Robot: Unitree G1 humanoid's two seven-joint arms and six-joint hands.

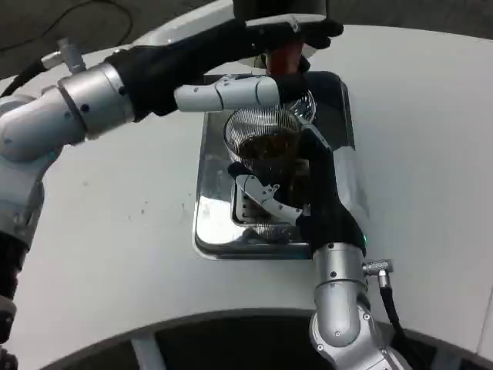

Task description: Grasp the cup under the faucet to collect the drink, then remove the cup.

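Head view shows a clear ribbed plastic cup [266, 139] holding dark brown drink — held above the shiny steel drip tray [212, 223] beneath the red faucet lever [283, 55]. Right hand [289, 185] wraps its fingers around the cup; left hand [254, 62] presses the lever, fingers extended together.

Probably a lab: white table [115, 231], loose cables [389, 297].

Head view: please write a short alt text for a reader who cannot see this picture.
The right hand holds a clear cup of dark drink over a shiny metal tray on a white table. The left hand reaches over the cup to the dispenser at the top edge.
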